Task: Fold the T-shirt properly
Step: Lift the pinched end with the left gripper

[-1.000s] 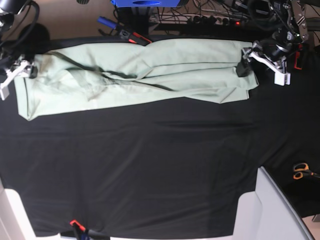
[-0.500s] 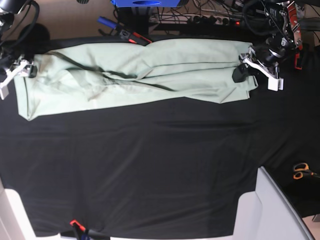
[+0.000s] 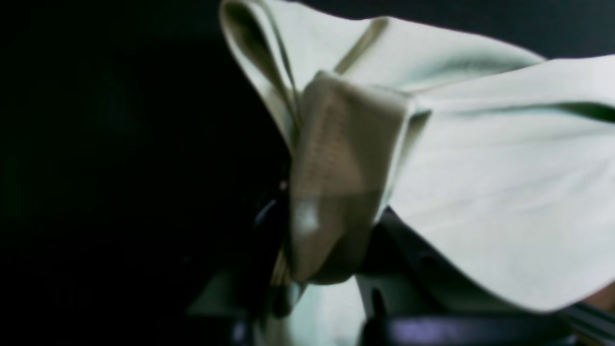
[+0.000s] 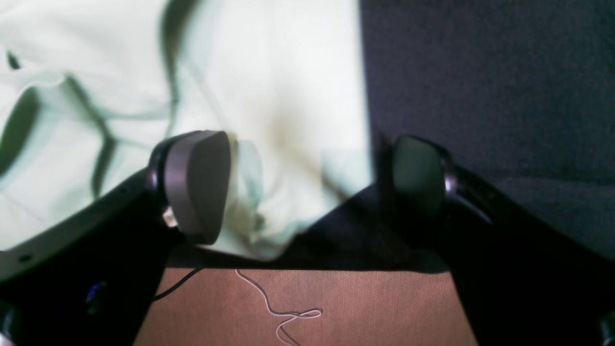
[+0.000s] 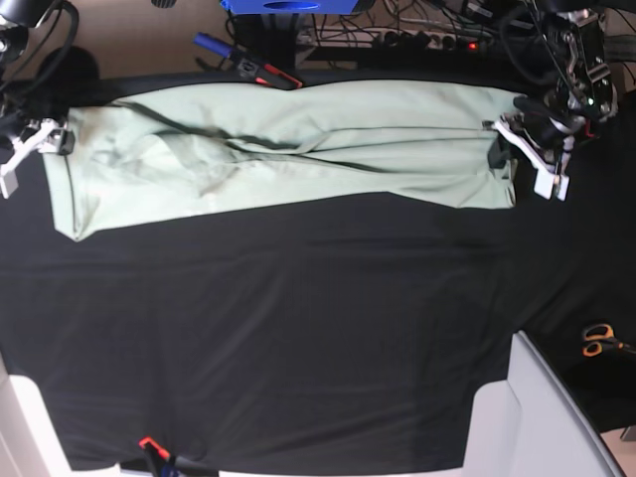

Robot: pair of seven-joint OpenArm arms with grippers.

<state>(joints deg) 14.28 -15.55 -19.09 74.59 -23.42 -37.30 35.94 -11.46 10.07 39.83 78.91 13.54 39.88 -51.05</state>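
Overhead, soft creased T-shirt (image 5: 298,149) on black cloth (image 5: 298,338); left fingers (image 5: 507,149) pinching its bunched edge, right fingers (image 4: 307,182) wide apart, empty.

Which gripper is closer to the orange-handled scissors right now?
Left. The left gripper is on the same side of the table as the scissors, clamped on the T-shirt edge. The right gripper is at the shirt's far end.

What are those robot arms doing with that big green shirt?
They are folding the T-shirt, which lies stretched out along the far side of the black table. The left gripper has pinched one end of the cloth. The right gripper sits open at the other end, cloth between its fingers, not gripping yet.
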